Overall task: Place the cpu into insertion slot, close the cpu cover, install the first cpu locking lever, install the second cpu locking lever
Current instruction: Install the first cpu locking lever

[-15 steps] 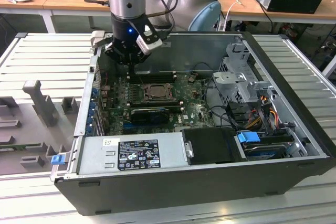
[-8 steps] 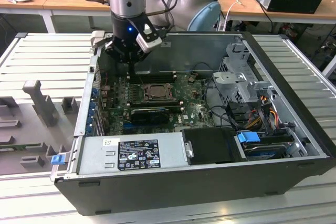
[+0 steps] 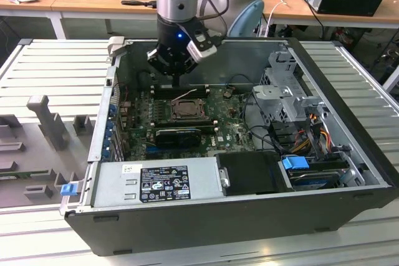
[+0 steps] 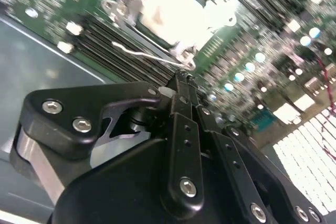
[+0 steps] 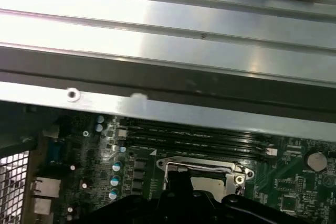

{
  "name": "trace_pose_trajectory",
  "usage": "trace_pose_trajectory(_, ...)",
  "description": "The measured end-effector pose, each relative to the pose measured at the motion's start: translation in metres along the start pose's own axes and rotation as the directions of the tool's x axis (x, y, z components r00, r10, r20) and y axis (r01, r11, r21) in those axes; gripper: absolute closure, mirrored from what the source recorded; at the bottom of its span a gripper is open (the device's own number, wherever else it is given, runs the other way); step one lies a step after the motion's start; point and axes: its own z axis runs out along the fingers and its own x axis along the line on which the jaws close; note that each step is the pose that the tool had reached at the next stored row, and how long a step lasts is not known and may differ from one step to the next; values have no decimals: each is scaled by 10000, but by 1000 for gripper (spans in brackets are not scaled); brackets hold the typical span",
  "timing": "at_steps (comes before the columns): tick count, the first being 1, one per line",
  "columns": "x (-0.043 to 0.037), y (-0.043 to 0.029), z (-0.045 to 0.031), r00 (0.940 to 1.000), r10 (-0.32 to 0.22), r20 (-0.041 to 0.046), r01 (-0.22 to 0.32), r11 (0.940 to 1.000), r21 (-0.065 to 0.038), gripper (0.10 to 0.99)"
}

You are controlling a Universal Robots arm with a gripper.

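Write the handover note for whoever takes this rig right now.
Tool: fingers shut, nothing seen between them. It hangs over the board just beyond the slot, on the memory slots' side.
Cpu: a pale face shows inside the slot, so it looks seated.
Cover: appears to be down around the cpu.
Lever: one thin wire lever stands loose beside the slot, not locked. I cannot make out the other lever.
Done: cpu in, cover apparently closed.
Left: at least the loose lever; check the other one.
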Motion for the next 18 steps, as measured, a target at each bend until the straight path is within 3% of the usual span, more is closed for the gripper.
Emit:
trace_pose_trajectory(5, -113, -14, 11, 10000, -1, 1, 1, 10000, -1, 980)
trace_pose_trajectory(13, -121, -15, 13, 10000, -1, 4, 1, 10000, -24, 980)
trace_pose_trajectory(14, -122, -15, 14, 10000, -2, 12, 2, 10000, -88, 980)
trace_pose_trajectory(16, -120, -18, 16, 10000, 22, 77, -17, 9980, -631, 980)
trace_pose_trajectory(18, -120, -22, 24, 10000, 34, 88, -28, 9976, -697, 980)
